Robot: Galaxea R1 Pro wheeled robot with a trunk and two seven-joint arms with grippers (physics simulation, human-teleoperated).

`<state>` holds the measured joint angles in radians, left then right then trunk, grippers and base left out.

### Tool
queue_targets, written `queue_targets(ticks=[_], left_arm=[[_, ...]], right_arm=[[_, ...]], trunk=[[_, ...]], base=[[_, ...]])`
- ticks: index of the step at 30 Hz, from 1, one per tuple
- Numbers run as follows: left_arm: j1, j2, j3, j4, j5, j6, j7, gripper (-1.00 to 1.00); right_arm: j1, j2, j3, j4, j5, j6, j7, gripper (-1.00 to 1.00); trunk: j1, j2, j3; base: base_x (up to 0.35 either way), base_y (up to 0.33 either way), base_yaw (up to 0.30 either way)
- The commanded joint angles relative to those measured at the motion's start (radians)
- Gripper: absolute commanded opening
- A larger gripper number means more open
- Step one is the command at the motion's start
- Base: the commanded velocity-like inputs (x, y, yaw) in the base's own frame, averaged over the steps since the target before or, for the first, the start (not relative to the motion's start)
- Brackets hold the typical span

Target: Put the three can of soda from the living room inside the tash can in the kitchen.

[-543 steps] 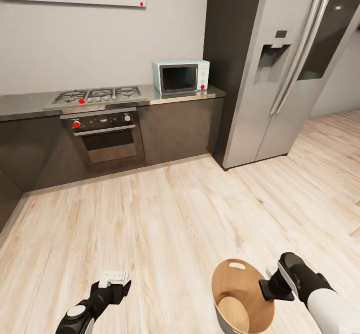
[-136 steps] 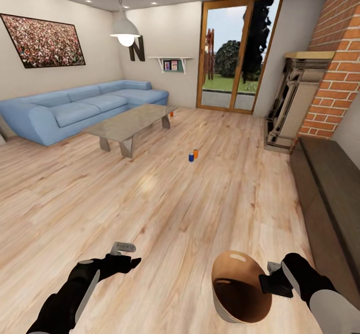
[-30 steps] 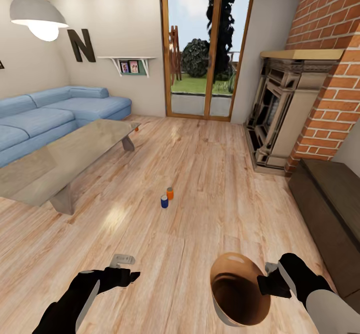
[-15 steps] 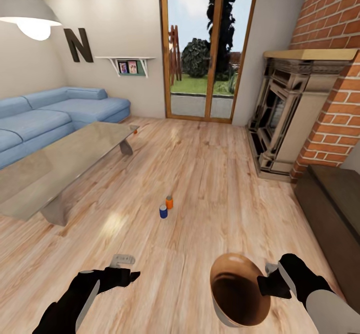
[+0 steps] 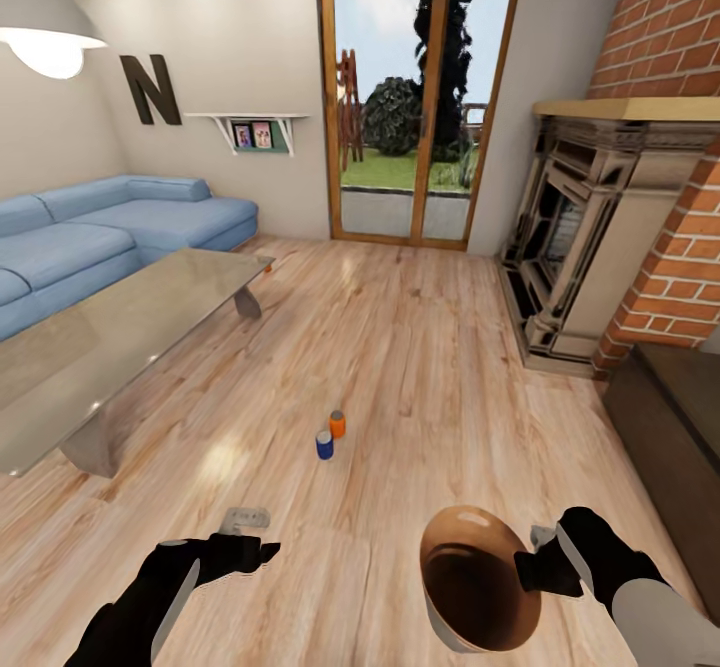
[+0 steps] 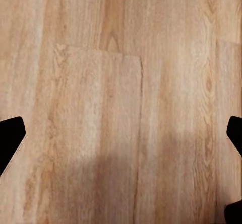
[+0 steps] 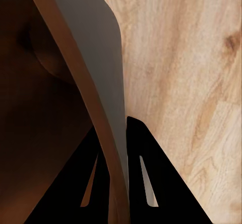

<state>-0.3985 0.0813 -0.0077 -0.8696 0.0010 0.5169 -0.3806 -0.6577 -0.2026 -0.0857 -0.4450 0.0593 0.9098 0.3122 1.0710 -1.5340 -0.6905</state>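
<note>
Two of the cans of soda stand together on the wood floor in the head view, one orange (image 5: 338,424) and one dark blue (image 5: 324,444), roughly a metre ahead of my arms. A third orange can (image 5: 268,267) peeks out by the far corner of the low table. My right gripper (image 5: 532,569) is shut on the rim of the tash can (image 5: 445,547), which is held tilted, its brown inside showing. In the right wrist view the fingers (image 7: 146,183) pinch the tash can's wall (image 7: 101,58). My left gripper (image 5: 255,535) hangs open over bare floor, its fingertips (image 6: 10,138) wide apart.
This is the living room. A low grey table (image 5: 110,337) and a blue sofa (image 5: 90,237) lie to the left. A fireplace (image 5: 580,237) and a dark low bench (image 5: 680,417) line the right wall. Wood-framed glass doors (image 5: 410,107) stand straight ahead.
The whole view has moved forward into the room, so the two cans now sit lower and nearer in the picture. Both arms and the held tash can keep the same pose.
</note>
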Motion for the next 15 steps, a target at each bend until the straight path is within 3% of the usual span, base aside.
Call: queue_targets(ticks=[1,15], left_arm=[[0.000,0.000,0.000,0.000,0.000,0.000,0.000,1.00],[0.000,0.000,0.000,0.000,-0.001,-0.001,0.005,1.00]], right_arm=[[0.000,0.000,-0.002,0.000,-0.022,0.003,0.007,-1.00],[0.000,0.000,-0.001,0.003,-0.023,0.003,0.006,-1.00]], trunk=[[0.000,0.000,0.000],[0.000,0.000,0.000]], base=[[0.324,0.000,0.000],[0.324,0.000,0.000]])
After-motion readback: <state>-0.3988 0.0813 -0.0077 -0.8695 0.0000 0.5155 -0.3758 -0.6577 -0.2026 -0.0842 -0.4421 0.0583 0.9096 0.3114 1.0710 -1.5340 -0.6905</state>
